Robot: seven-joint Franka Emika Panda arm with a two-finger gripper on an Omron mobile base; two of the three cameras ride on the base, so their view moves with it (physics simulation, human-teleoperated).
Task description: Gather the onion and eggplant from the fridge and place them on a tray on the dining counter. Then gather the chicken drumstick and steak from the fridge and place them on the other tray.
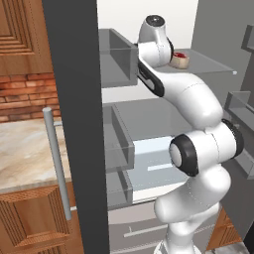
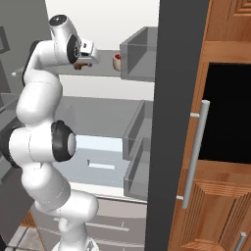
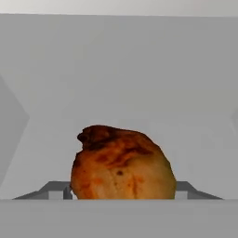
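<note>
We inspect the scene from the left of the frames to the right.

At the left of the left base view we note the open fridge door (image 1: 74, 124), a dark slab edge-on with its silver bar handle (image 1: 57, 163), and behind it a marbled counter (image 1: 25, 154) and a brick wall (image 1: 27, 96). Door bins (image 1: 116, 57) project toward the middle of the frame. A wide swing of the elbow on withdrawal could, in our judgement, strike these bins or the door.

Toward the upper middle, the white arm (image 1: 196, 149) reaches onto the top glass shelf (image 1: 208, 64). In the right base view the gripper (image 2: 84, 62) sits at the upper left on that shelf, with a brown lump just under it. The steak (image 2: 117, 61) lies on the same shelf, just right of the gripper, red with a pale rim; it also shows in the left base view, upper right of centre.

In the hand view the chicken drumstick (image 3: 122, 163) sits at lower centre, between the two finger tips (image 3: 56, 190) that flank its base. The jaws stand apart on either side of it; we cannot tell whether the pads are in contact, so we record no confirmed grip.

Risks: the drumstick is rounded and uneven, so it may roll or squeeze out as the jaws close. A low, shallow hold could let it drop when it is lifted. A sideways shove could push it against the steak.
</note>
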